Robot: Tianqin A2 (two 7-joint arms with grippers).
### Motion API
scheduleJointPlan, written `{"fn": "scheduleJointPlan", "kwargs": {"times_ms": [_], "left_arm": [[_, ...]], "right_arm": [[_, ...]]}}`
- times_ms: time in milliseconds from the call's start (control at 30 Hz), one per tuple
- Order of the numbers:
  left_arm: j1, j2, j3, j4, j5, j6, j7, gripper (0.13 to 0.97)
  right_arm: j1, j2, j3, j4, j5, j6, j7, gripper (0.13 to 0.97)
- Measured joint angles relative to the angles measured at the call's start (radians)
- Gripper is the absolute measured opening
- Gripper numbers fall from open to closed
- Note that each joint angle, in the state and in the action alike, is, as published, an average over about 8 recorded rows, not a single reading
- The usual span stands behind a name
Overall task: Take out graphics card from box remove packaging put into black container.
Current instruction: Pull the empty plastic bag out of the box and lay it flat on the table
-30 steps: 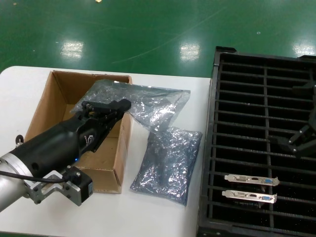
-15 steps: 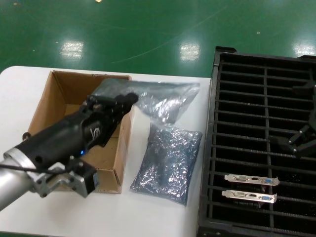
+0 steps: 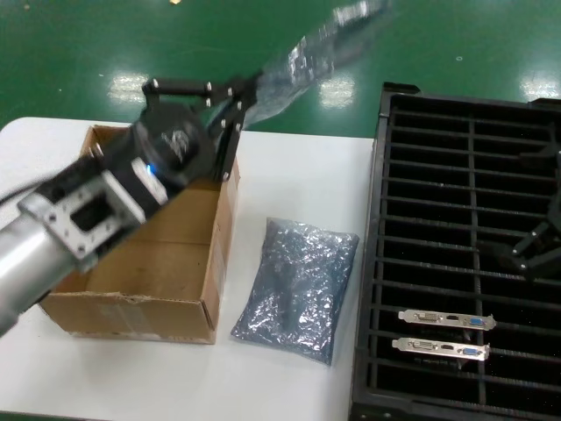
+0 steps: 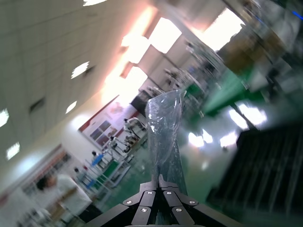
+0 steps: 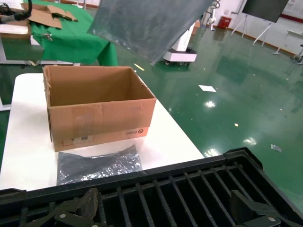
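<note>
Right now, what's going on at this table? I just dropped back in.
The left gripper is shut on a crinkly silver anti-static bag, held in the air above the far corner of the brown cardboard box. A second silver bag lies flat on the white table beside the box. Two bare graphics cards stand in slots of the black ribbed crate, where the right gripper waits.
</note>
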Motion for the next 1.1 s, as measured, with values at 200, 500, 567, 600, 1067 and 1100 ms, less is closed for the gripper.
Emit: {"fn": "scheduleJointPlan", "kwargs": {"times_ms": [200, 500, 567, 600, 1067, 1100], "left_arm": [[-0.151, -0.047, 0.213, 0.093, -0.224, -0.160, -0.262, 0.140], [-0.358, -0.026, 0.597, 0.282, -0.468, -0.359, -0.448, 0.140], [-0.390, -0.010, 0.659, 0.316, -0.506, -0.380, -0.451, 0.140], [-0.404, -0.001, 0.684, 0.332, -0.521, -0.387, -0.450, 0.140], [-0.551, 0.093, 0.924, 0.500, -0.794, -0.429, -0.236, 0.140], [-0.555, 0.097, 0.934, 0.510, -0.818, -0.432, -0.205, 0.140]], "right_arm": [[0.000, 0.000, 0.000, 0.000, 0.000, 0.000, 0.000, 0.966], [0.000, 0.000, 0.000, 0.000, 0.000, 0.000, 0.000, 0.966], [0.000, 0.000, 0.000, 0.000, 0.000, 0.000, 0.000, 0.966], [0.000, 0.000, 0.000, 0.000, 0.000, 0.000, 0.000, 0.966], [0.000, 0.000, 0.000, 0.000, 0.000, 0.000, 0.000, 0.966], [0.000, 0.000, 0.000, 0.000, 0.000, 0.000, 0.000, 0.966]]}}
